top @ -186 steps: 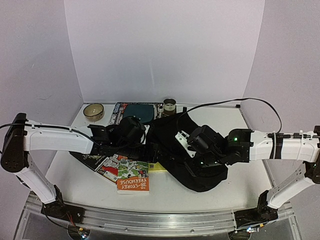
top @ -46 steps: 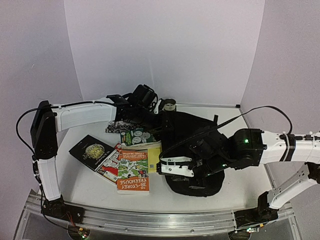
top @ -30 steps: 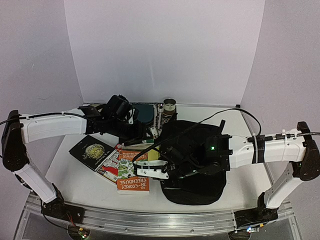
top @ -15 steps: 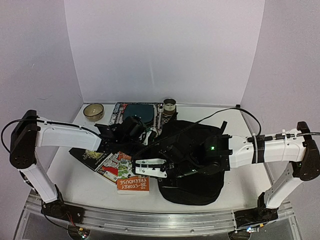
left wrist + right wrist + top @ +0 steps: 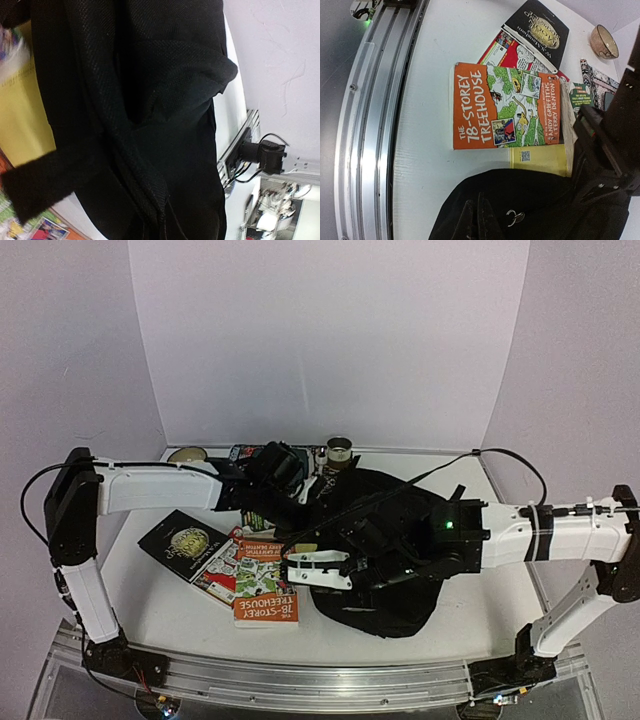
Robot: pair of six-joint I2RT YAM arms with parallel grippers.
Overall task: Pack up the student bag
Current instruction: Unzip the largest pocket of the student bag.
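- The student bag (image 5: 400, 575) lies slumped on the worktop (image 5: 160, 620), right of centre. Its left side is bunched up between the two arms.
- The left gripper (image 5: 300, 490) is at the bag's rear left edge, closed on a fold of black cloth. In the left wrist view that ridge of fabric fills the picture, and the fingers themselves cannot be made out.
- The right gripper (image 5: 476, 209) is at the bag's near left edge, fingers pressed together with cloth gathered round the tips. A small metal zip pull (image 5: 513, 216) lies just beside them.
- The right arm (image 5: 540, 535) reaches in low across the top of the bag and covers much of it from above.
- A fan of books lies just left of the bag. The orange Treehouse book (image 5: 266, 606) is nearest the front.
- A yellow book (image 5: 540, 159) has one edge hidden by the bag.
- A colourful comic book (image 5: 225, 565) lies partly under the black book (image 5: 183, 540), which lies furthest left.
- A green booklet (image 5: 580, 95) lies close under the left arm (image 5: 160, 488).
- Along the back wall, a bowl (image 5: 604, 42) is half hidden by the left arm from above, and a patterned mat (image 5: 597, 80) is mostly covered.
- A small tin (image 5: 340, 450) stands just behind the bag.
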